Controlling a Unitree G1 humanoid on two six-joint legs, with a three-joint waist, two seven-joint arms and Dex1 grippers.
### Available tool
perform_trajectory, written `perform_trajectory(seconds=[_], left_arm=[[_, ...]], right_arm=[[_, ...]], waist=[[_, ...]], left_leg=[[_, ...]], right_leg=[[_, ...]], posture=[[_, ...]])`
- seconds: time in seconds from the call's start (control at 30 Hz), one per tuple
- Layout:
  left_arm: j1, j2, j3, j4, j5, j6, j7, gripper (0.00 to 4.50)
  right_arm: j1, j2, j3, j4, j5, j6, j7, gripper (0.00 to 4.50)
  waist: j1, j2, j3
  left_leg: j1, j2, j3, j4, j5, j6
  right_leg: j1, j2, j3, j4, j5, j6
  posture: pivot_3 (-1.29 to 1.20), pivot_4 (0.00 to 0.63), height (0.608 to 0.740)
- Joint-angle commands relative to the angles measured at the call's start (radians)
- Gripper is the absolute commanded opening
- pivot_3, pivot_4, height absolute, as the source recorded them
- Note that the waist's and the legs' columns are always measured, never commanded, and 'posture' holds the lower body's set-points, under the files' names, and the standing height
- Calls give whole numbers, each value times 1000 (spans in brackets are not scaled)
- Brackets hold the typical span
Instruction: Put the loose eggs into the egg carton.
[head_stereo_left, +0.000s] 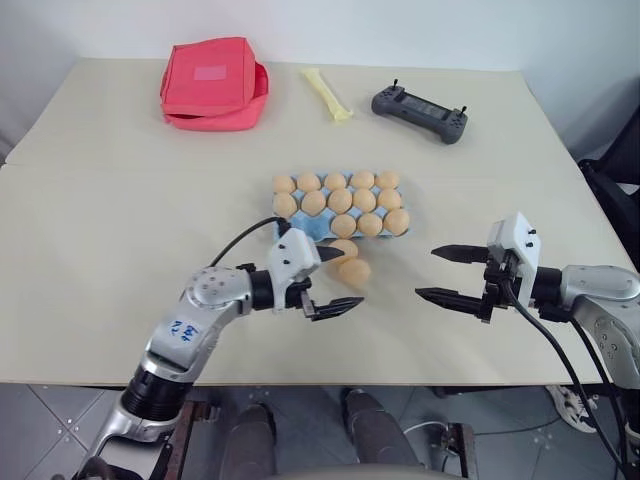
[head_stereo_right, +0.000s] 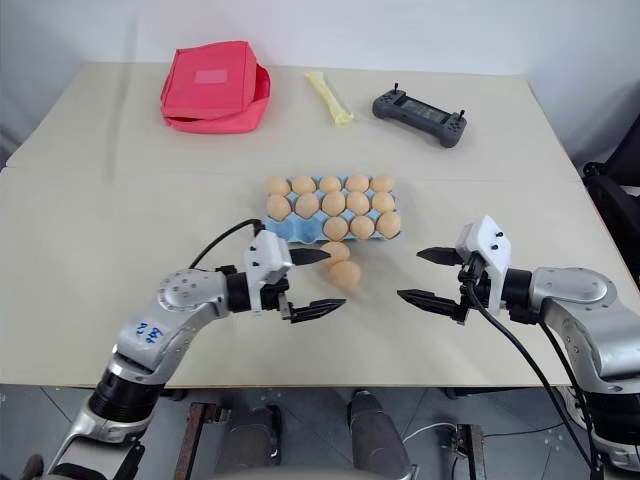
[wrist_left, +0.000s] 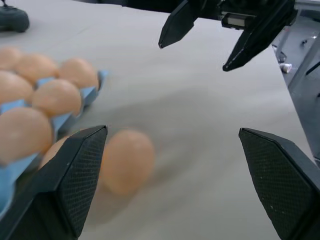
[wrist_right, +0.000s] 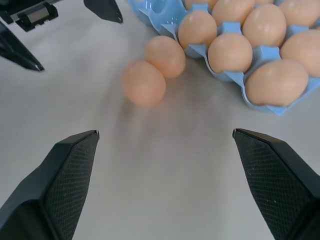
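Nearest the camera, in the lower part of the head views, both grippers hang over the beige table (head_stereo_left: 110, 250) with nothing in them. The left gripper (head_stereo_left: 335, 282) sits left of centre, its black fingers spread apart, one above and one below, tips aimed toward the right of the frame. The right gripper (head_stereo_left: 445, 273) sits at the lower right, its fingers likewise parted wide and aimed left, facing the other across a bare gap.

Just beyond the left gripper's tips, two loose eggs (head_stereo_left: 353, 272) lie on the table, touching each other; the farther one rests against the near edge of the egg carton (head_stereo_left: 300, 229). The left gripper's upper finger overlaps that farther egg in the head view; contact cannot be told.

The light blue carton lies at mid-frame. Its cups are mostly filled with tan eggs; two cups at its near left corner show empty blue.

Farthest back, along the top of the frame, sit a red fabric pouch (head_stereo_left: 213, 83) at upper left, a pale yellow object (head_stereo_left: 328, 94) at centre, and a dark grey handheld controller (head_stereo_left: 420, 112) to its right.
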Motion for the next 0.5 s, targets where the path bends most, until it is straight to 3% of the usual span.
perform_trajectory(seconds=[0.03, 0.5], left_arm=[[-14, -26, -30, 5, 41, -8, 35, 4490], [-46, -120, -68, 99, 135, -24, 104, 4490]], right_arm=[[14, -21, -48, -31, 9, -14, -1, 4500], [18, -21, -50, -39, 7, -7, -11, 4500]], waist=[[1, 0, 0], [5, 0, 0]], left_leg=[[0, 0, 0, 0, 0, 0], [0, 0, 0, 0, 0, 0]], right_leg=[[0, 0, 0, 0, 0, 0], [0, 0, 0, 0, 0, 0]], posture=[[0, 150, 740], [0, 150, 740]])
